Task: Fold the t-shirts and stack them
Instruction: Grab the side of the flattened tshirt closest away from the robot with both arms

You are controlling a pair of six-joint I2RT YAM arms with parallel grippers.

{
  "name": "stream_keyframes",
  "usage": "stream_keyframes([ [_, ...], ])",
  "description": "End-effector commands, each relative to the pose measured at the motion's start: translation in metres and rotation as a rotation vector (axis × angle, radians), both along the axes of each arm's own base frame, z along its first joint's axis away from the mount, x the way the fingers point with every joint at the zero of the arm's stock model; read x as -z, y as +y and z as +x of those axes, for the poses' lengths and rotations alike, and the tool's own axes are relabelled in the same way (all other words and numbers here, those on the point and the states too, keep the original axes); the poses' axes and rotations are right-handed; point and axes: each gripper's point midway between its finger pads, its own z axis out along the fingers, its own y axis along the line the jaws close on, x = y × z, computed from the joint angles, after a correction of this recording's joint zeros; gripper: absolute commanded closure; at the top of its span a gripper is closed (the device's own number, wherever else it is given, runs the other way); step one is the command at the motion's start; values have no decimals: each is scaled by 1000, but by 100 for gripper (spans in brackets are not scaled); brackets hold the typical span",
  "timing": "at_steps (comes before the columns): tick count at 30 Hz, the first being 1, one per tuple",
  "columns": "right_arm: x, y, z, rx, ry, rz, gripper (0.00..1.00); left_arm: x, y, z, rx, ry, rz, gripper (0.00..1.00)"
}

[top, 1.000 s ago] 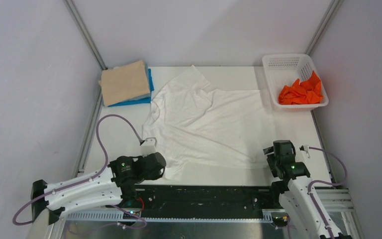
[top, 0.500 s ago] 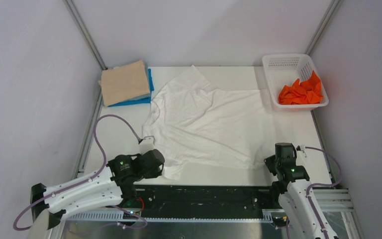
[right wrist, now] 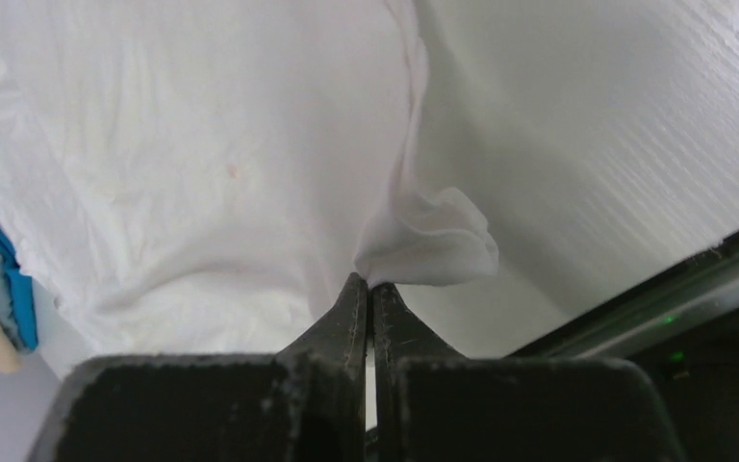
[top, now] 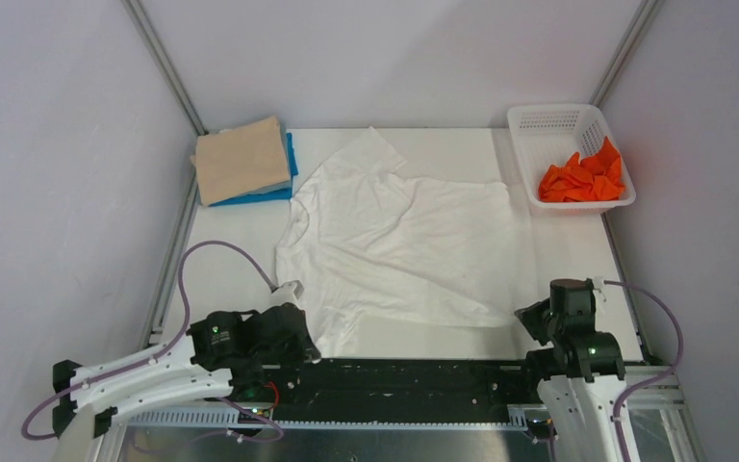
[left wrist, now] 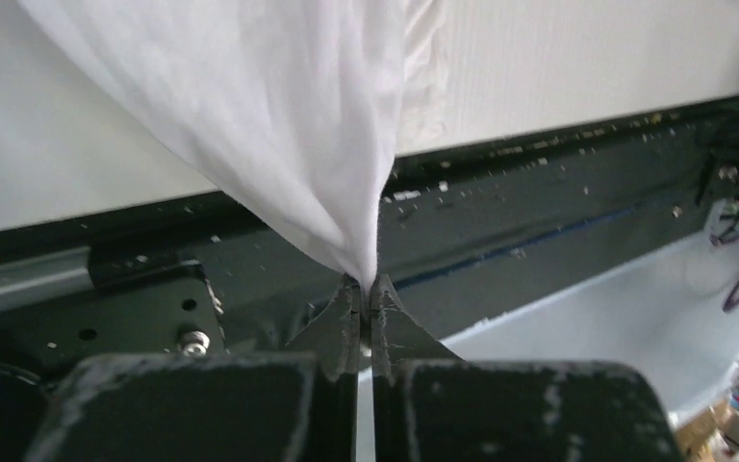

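Top external view, stock on the table.

Item 1: thin white cloth t-shirt [top: 399, 245]. It is spread open and creased across the middle of the white table [top: 577, 260]. One sleeve points toward the far edge, and the two near corners are drawn to the near edge.

Item 2: folded beige-tan cloth t-shirt [top: 241, 159], in the far-left corner. It lies on top of a folded grey-blue and a folded bright blue cloth t-shirt [top: 267, 197], of which only the edges show.

Item 3: crumpled orange cloth t-shirt [top: 582, 178], inside the white plastic lattice basket [top: 548, 120] at far right.

Item 4: left gripper [left wrist: 366, 287]. Its jaws are together, clamped on the near-left corner of the white shirt. The cloth fans out taut from the tips, above the black rail [left wrist: 539, 212] at the table's near edge. The arm lies low, reaching rightward from its base, with the wrist at the table edge.

Item 5: right gripper [right wrist: 366, 284]. Its jaws are pressed together on a small puckered bit of the near-right hem corner. The arm stands upright over its base, with the wrist bent toward the table.

Step in hand, as judged: drawing the white shirt flat by its near corners ahead of the first fold.

Handling notes:
- Move both arms together with equal tension, so the near edge runs straight.
- Lift low, so the far part does not drag into a heap.
- The right pinch holds little cloth and may slip, so pull gently.

Progress, as judged: three shirts appear stacked; the white and the orange remain.
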Motion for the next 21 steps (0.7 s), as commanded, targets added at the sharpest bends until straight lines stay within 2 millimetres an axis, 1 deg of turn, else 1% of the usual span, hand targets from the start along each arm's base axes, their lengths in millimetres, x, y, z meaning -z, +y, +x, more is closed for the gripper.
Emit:
stream_keyframes([
  [1, -14, 7, -21, -49, -16, 20, 100, -8, -11, -19, -6, 73, -71, 100],
  [2, -14, 10, -24, -69, -17, 23, 100, -8, -12, -23, 15, 72, -66, 100],
  [3, -15, 9, -24, -46, -26, 28, 100, -9, -14, -25, 5, 81, -73, 100],
  [6, -14, 15, -30, -72, -7, 38, 100, -17, -21, -35, 50, 68, -80, 100],
  [7, -14, 15, -31, -76, -6, 32, 100, -17, -22, -34, 30, 59, -77, 100],
  [8, -14, 15, -32, -73, -3, 35, 100, -18, -23, -38, 46, 58, -78, 100],
  [10, -14, 15, -33, -74, -8, 37, 100, -14, -23, -37, 30, 52, -57, 100],
  [11, -15, 14, -32, -71, -14, 34, 100, -11, -23, -33, 18, 37, -43, 100],
  [12, -15, 14, -31, -68, -19, 33, 100, -14, -24, -30, 11, 19, -44, 100],
  [13, -16, 12, -29, -62, -25, 28, 100, -15, -23, -22, 4, -28, -27, 100],
  [14, -15, 11, -28, -58, -25, 18, 99, -24, -26, -16, -1, -57, -40, 100],
  [17, -15, 7, -21, -48, -25, -14, 100, -41, -25, 11, -54, -191, -47, 100],
  [19, -12, 3, -15, -44, -7, -56, 100, -50, -20, 31, -115, -236, -45, 100],
  [21, -7, 0, -9, -42, 33, -91, 100, -54, -17, 45, -141, -269, -47, 100],
])
